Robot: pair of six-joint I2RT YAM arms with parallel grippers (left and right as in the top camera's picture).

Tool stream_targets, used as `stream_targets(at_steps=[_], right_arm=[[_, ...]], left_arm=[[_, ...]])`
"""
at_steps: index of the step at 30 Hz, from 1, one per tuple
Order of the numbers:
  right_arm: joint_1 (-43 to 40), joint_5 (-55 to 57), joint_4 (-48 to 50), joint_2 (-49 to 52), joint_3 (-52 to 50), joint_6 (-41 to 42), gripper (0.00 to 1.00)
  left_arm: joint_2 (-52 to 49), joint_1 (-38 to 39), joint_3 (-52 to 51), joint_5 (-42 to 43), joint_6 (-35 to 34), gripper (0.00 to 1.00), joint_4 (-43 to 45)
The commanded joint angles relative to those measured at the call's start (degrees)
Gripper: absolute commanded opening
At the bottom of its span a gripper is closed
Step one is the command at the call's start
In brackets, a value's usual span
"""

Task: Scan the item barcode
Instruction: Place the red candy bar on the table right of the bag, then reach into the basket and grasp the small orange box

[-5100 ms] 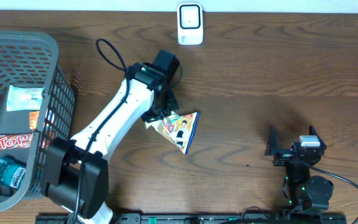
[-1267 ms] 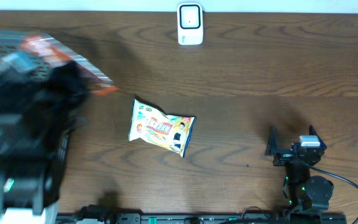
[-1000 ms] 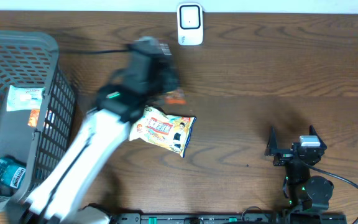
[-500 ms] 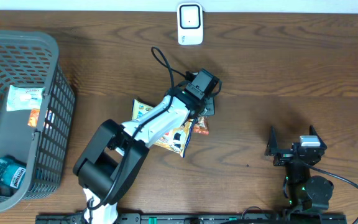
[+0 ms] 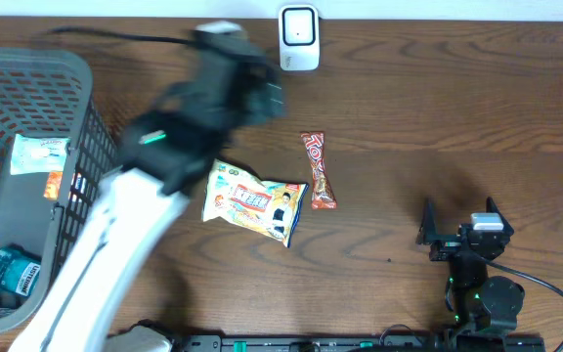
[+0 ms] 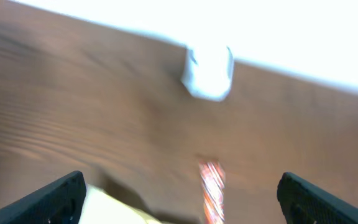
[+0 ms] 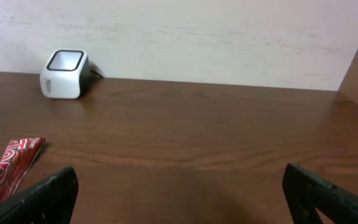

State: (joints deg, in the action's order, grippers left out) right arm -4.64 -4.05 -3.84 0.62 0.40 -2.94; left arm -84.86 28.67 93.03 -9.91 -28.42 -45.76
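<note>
A red Topp candy bar (image 5: 318, 171) lies flat on the table, just right of a yellow-and-white snack bag (image 5: 255, 200). The white barcode scanner (image 5: 299, 37) stands at the far edge. My left gripper (image 5: 265, 95) is motion-blurred above the table, left of the scanner, open and holding nothing. Its wrist view shows the scanner (image 6: 208, 71) ahead, the candy bar (image 6: 212, 193) and the bag's corner (image 6: 114, 208) below, between the spread fingers (image 6: 61, 199). My right gripper (image 5: 457, 223) rests open at the near right, seeing the scanner (image 7: 64, 74) and the bar (image 7: 8, 168).
A grey wire basket (image 5: 86, 196) stands at the left edge with a white packet (image 5: 39, 154) and a teal item (image 5: 13, 269) inside. The pale wall runs behind the scanner.
My left gripper opened and let go of the candy bar, which now lies right of the snack bag. The left arm has swung back up and to the left. The right arm is unmoved.
</note>
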Motion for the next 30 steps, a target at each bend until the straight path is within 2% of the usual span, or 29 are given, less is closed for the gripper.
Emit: stream_targets(at_steps=[1, 5, 8, 11, 14, 21, 30], right_arm=[[-0.09, 0.07, -0.24, -0.28, -0.09, 0.72, 0.99], [-0.09, 0.07, -0.24, -0.28, -0.09, 0.72, 0.99], [-0.09, 0.09, -0.24, -0.28, -0.09, 0.72, 0.99], [-0.09, 0.07, -0.24, -0.28, -0.09, 0.72, 0.99], [-0.09, 0.07, -0.24, -0.28, -0.09, 0.72, 0.99], [-0.09, 0.07, -0.24, -0.28, -0.09, 0.72, 0.99], [-0.09, 0.07, -0.24, -0.28, -0.09, 0.72, 0.99]], left_arm=[[10.14, -13.64, 0.44, -9.27, 0.2, 0.98, -4.33], [13.35, -33.73, 0.42, -9.18, -7.78, 0.98, -10.62], [11.52, -43.78, -0.07, -7.74, -11.26, 0.98, -14.23], [6.36, -50.71, -0.79, -5.03, -11.34, 0.98, -15.96], [-2.01, -53.51, -0.94, -4.85, -11.32, 0.98, -17.0], [-18.1, -54.1, -0.94, -4.61, -12.0, 0.98, -17.0], [-31.69, -54.73, -1.03, -4.39, -12.41, 0.98, -14.23]])
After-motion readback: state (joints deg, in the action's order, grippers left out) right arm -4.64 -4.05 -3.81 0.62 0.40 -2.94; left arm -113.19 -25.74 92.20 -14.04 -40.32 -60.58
